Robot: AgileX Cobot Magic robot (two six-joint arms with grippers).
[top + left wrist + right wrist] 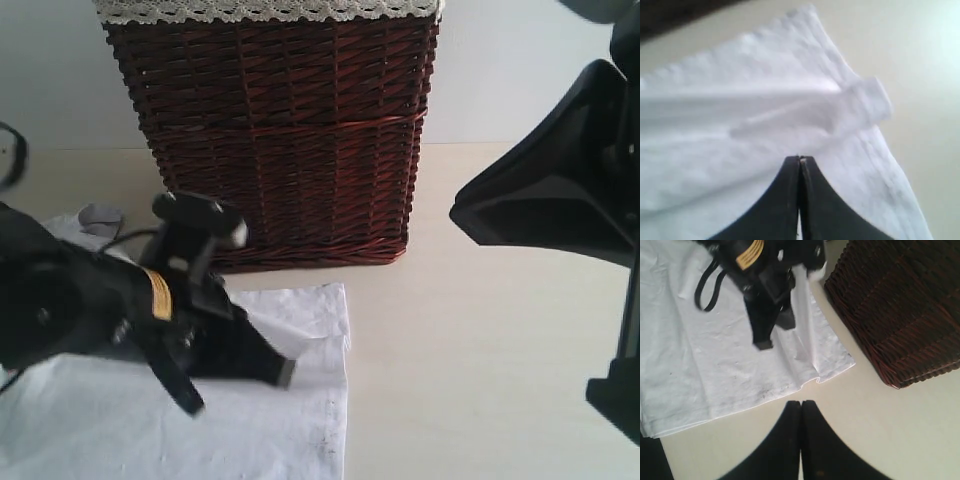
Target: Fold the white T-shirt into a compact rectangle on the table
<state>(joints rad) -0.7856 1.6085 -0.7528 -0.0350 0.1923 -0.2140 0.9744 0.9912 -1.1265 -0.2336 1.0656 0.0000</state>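
Exterior view, clock refs from frame ctr.

Item 1: the white T-shirt (300,420) lies spread on the table (480,330) at approx 7 o'clock. Its far corner lies just in front of the basket base. One edge strip is turned up in a small fold, seen in the left wrist view (860,100). Fabric is creased. Small dark specks show along one hem in the right wrist view (765,390).

Item 2: the brown wicker basket (280,130) stands at 12 o'clock, upright, with the lace-trimmed liner (270,10) over its rim.

Item 3: the left gripper (285,372) is over the shirt at approx 7 o'clock. Jaws are clenched tip to tip and no cloth is seen between them (800,159). The tips don't touch the fabric.

Item 4: the right arm (570,180) is at 3 o'clock, well apart from the shirt. The right gripper (801,402) is clenched with nothing in it, over bare tabletop just beside the shirt's hem.
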